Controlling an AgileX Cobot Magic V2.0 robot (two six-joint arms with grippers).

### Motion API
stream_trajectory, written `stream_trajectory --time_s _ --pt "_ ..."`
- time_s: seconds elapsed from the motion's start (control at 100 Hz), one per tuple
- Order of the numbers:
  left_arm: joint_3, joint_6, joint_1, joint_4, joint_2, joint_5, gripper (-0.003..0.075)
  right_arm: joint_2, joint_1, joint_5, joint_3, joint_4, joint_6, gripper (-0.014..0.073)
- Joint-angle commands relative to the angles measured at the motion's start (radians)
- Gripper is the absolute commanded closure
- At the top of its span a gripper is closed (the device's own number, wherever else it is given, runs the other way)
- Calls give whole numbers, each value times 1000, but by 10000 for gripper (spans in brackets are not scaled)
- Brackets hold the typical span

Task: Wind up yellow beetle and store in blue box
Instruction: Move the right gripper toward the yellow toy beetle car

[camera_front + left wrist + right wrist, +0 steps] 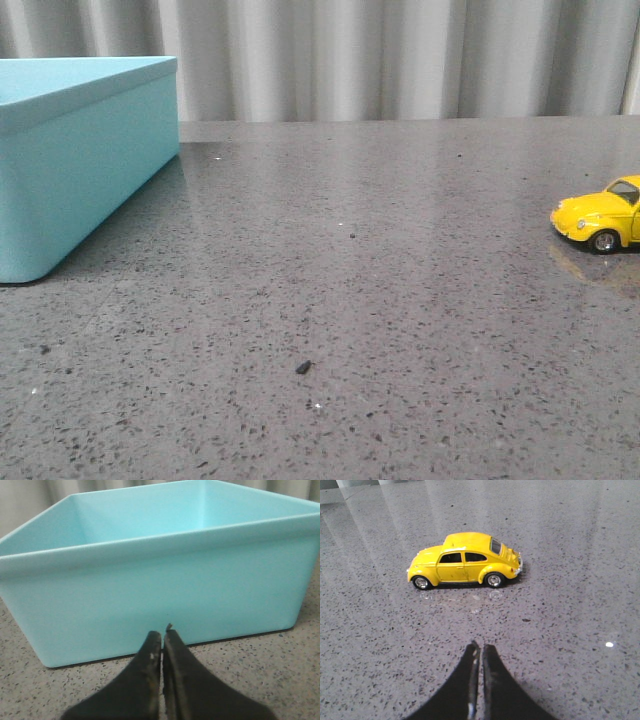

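Front view: the blue box sits at the desk's far left, the yellow beetle well apart at the right edge, all wheels down. Nothing is stored; winding and storing remain.

Left wrist view: the left gripper is closed and empty, facing the box's wall.

Right wrist view: the right gripper is closed, empty, near the glossy, dark-windowed beetle standing side-on.

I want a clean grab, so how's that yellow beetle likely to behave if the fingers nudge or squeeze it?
The yellow beetle stands on four wheels on the smooth, reflective table, so a nudge along its length would probably send it rolling. Its glossy, rounded body looks rigid but may slip between the fingers. It looks small, so probably light.
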Motion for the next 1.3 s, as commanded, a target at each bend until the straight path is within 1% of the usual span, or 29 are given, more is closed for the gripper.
stream_trajectory --time_s 0.0,0.21,0.36,0.51,0.79,0.88,0.99,1.29 --pt "27 -9 2 -3 9 -51 741 -9 -8 -29 27 6 -9 635" --pt "27 -9 2 -5 9 40 741 -9 -8 -29 27 6 -9 635" --pt "27 -9 0 -19 9 40 741 -9 -8 -29 27 6 -9 635" --pt "27 -9 -7 -64 9 44 741 -9 -8 -29 27 6 -9 635" --pt "27 -9 -21 -65 9 44 741 -9 -8 -29 27 6 -9 635" --pt "27 -9 -21 -65 9 45 741 -9 -8 -33 27 -38 -9 635" --pt "27 -9 -21 -65 9 45 741 -9 -8 -29 27 -40 -9 635" --pt "27 -9 -21 -65 9 45 741 -9 -8 -117 27 -44 -9 635"
